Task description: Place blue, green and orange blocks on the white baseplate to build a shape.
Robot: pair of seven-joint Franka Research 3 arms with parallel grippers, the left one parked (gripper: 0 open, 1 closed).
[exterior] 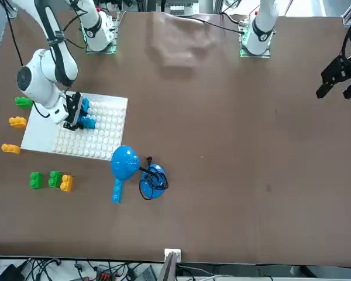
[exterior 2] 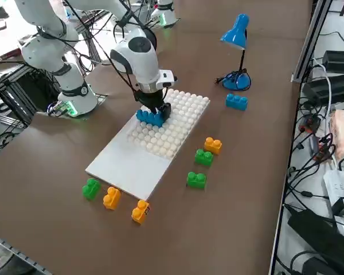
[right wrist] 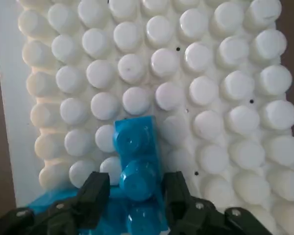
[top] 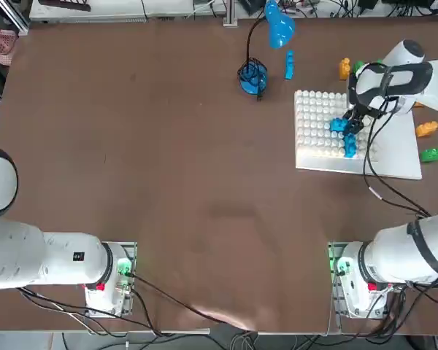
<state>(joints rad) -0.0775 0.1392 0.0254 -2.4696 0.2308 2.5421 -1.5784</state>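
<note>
The white baseplate [top: 394, 157] [exterior: 38, 137] [exterior 2: 132, 163] lies at the right of the table. Blue blocks [top: 343, 135] [exterior: 86, 120] [exterior 2: 150, 118] are joined in a short run on its studded part. My right gripper [top: 355, 121] [exterior: 76, 115] [exterior 2: 155, 109] [right wrist: 134, 191] stands low over them. In the right wrist view its fingers [right wrist: 95, 193] straddle a blue block [right wrist: 136, 152] with a sliver of gap on each side, so it is open. Loose blocks lie around the plate: a blue block [exterior 2: 236, 101], an orange block [exterior 2: 212, 145] and green blocks [exterior 2: 203, 156] [exterior 2: 196, 179].
A blue gooseneck lamp [top: 279, 28] [exterior 2: 236, 34] with a round base [top: 252, 76] stands just beyond the plate. At the plate's near end sit a green block [exterior 2: 91, 188] and two orange ones [exterior 2: 111, 197] [exterior 2: 140, 211]. Cables trail from the right arm across the plate's smooth margin.
</note>
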